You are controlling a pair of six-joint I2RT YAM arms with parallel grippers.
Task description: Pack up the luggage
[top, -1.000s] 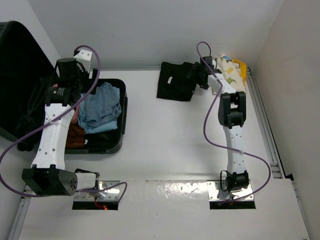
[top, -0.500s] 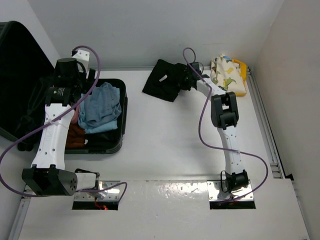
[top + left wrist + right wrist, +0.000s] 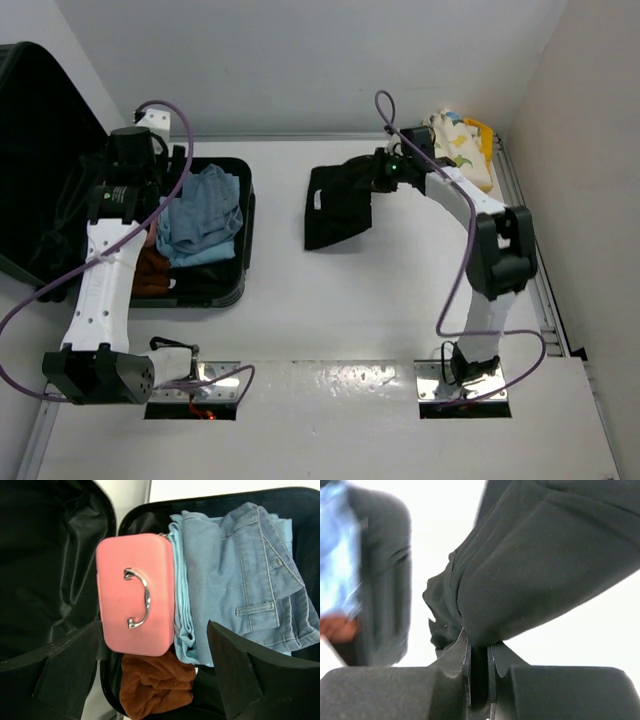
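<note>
The black suitcase lies open at the desk's far-left corner, lid raised, its fabric-lined base partly filled.

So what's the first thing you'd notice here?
The big open luggage on the left catches the eye first, with a pink case tucked beside folded blue jeans inside. Next comes the black garment near the middle, hanging pinched in the right gripper.
</note>
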